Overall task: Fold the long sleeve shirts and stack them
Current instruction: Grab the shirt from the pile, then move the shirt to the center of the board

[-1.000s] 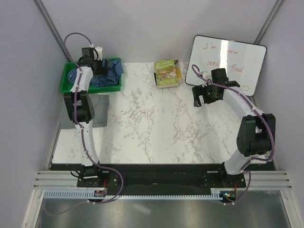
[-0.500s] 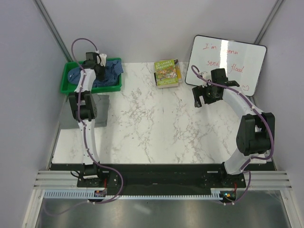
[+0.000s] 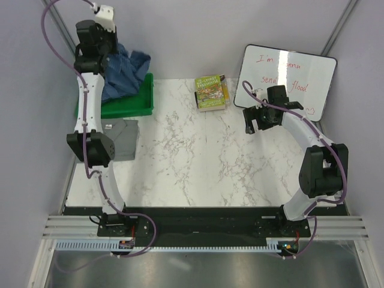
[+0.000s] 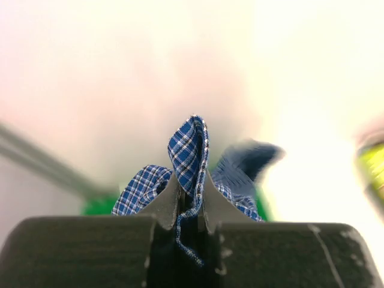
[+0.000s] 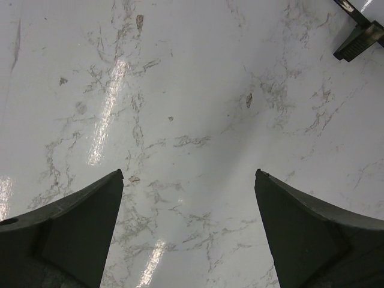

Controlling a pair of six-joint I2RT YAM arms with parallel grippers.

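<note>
Blue checked shirt (image 4: pixel 189 141) hangs bunched above the green tray (image 3: pixel 129 107), a thin fold clamped in the left pincer (image 4: pixel 191 180) (the right pincer (image 5: pixel 189 173) hovers agape over the counter (image 3: pixel 192 156)). So slim a bite may slip, or trailing cloth may snag the tray's rim and drag it.

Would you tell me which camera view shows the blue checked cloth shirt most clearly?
The left wrist view: the blue checked cloth shirt sits pinched in the shut left claw, check pattern sharp. The top external view shows it bunched, hanging over the green plastic tray. The right wrist view shows none.
</note>
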